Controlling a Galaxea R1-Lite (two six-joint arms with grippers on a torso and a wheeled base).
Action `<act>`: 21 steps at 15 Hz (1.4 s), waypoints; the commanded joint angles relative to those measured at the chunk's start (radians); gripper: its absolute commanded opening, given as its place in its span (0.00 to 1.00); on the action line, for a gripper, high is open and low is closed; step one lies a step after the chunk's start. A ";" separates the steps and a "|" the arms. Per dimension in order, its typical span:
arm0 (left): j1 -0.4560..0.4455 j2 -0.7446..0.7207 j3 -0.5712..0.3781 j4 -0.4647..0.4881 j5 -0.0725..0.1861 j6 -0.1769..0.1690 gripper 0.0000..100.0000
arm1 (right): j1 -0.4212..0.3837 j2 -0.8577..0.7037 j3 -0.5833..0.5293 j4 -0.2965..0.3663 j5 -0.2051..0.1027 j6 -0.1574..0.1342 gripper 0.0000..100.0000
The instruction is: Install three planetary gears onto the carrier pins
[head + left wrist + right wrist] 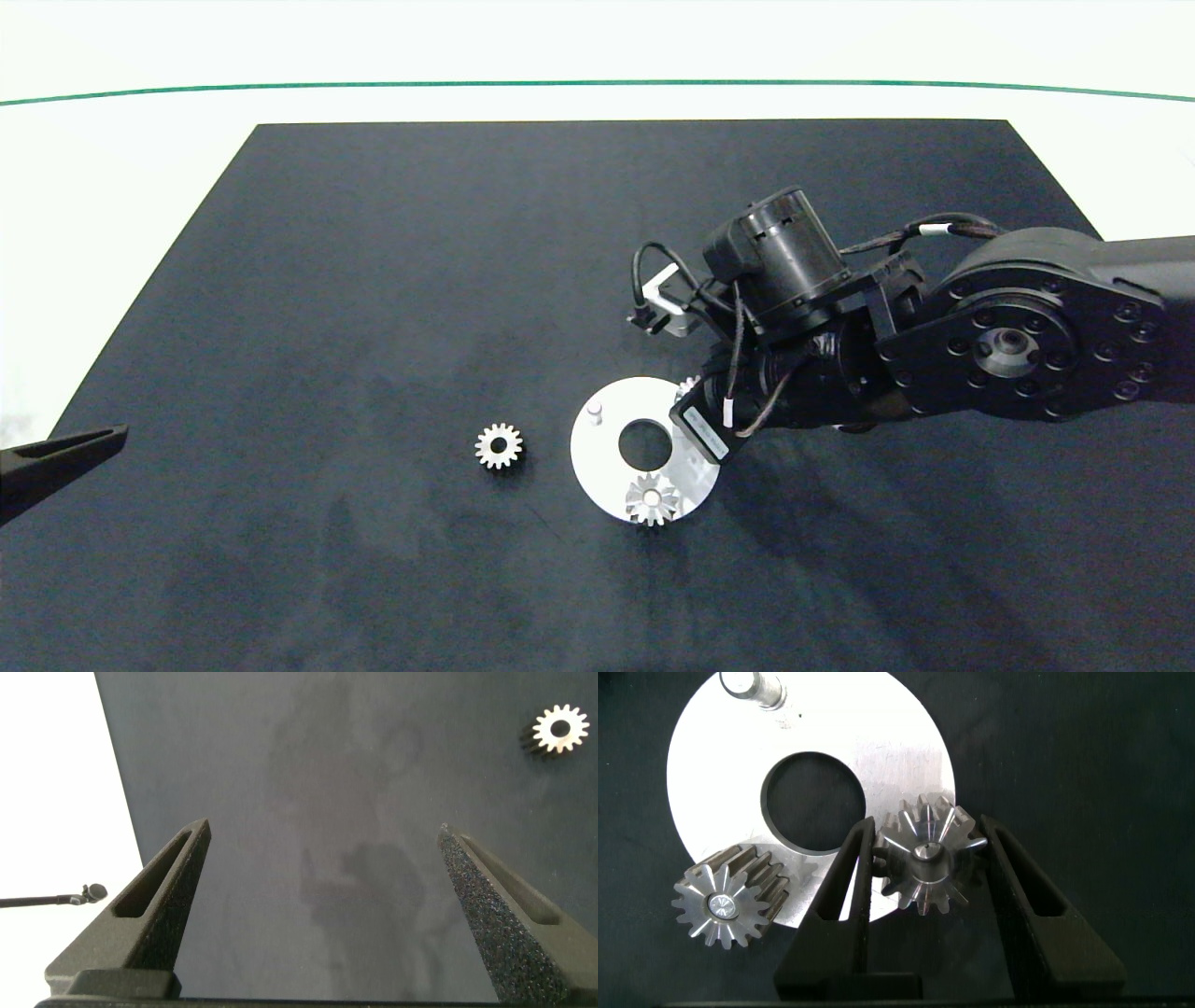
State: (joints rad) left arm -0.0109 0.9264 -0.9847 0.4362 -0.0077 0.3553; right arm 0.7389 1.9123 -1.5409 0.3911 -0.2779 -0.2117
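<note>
The white disc (607, 467) lies mid-mat and carries the carrier pins. One pin (752, 686) stands bare, also seen as a small peg (595, 411). A planetary gear (652, 499) sits on the near pin (729, 901). My right gripper (924, 821) is down over the disc's far right part, its fingers (850, 877) touching both sides of a second gear (924, 859) that sits over a pin, the pin tip showing in its hole. The third gear (499, 446) lies loose on the mat left of the disc. My left gripper (322, 835) is open and empty.
The dark mat (373, 280) covers the white table, with a green line (597, 84) beyond it. The left arm (56, 457) rests at the mat's left edge; the loose gear (561, 730) lies well to the right of it. The right arm's bulky wrist (794, 271) overhangs the disc's right side.
</note>
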 commanded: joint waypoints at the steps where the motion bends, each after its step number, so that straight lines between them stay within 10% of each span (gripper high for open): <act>1: 0.000 0.000 0.000 0.003 0.000 0.002 1.00 | 0.000 0.005 -0.002 -0.003 -0.003 -0.002 1.00; 10: 0.000 0.002 0.000 0.003 0.000 0.002 1.00 | -0.004 0.002 -0.001 -0.012 0.000 0.000 1.00; 14: 0.000 0.005 0.003 0.003 0.000 0.005 1.00 | -0.016 -0.234 0.082 0.003 0.003 0.009 1.00; 18: -0.001 0.011 0.004 0.003 0.000 0.005 1.00 | -0.257 -0.615 0.519 -0.005 0.019 0.020 1.00; 21: -0.011 0.020 0.038 -0.001 0.005 0.008 1.00 | -0.401 -0.707 0.619 -0.024 0.115 0.017 1.00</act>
State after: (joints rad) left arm -0.0187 0.9396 -0.9579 0.4334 -0.0043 0.3621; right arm 0.4353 1.3551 -1.0236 0.3732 -0.1989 -0.1934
